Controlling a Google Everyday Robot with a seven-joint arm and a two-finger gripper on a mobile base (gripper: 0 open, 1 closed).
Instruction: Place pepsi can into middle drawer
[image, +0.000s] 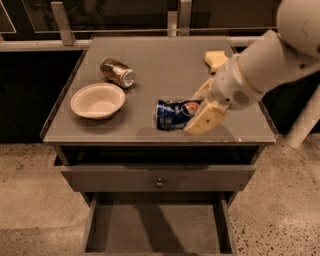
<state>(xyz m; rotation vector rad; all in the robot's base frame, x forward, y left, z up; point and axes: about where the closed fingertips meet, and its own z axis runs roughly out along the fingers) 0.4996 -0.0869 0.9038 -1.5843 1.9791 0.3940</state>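
Cream two-finger gripper (199, 111) over the front-right part of the grey table top (150, 55), fingers clamped either side of the right end of the small blue dented pepsi can (172, 115). The can lies on its side, long axis left-right, sticking out leftward from the gripper near the table's front edge; cannot tell if it clears the surface. Wide shallow grey middle drawer (165, 227) stands open below, under the closed grey drawer front (125, 177) with its round knob, so the carry looks forward then down; white arm (280, 55) reaches in from the right, wrist angled down-left
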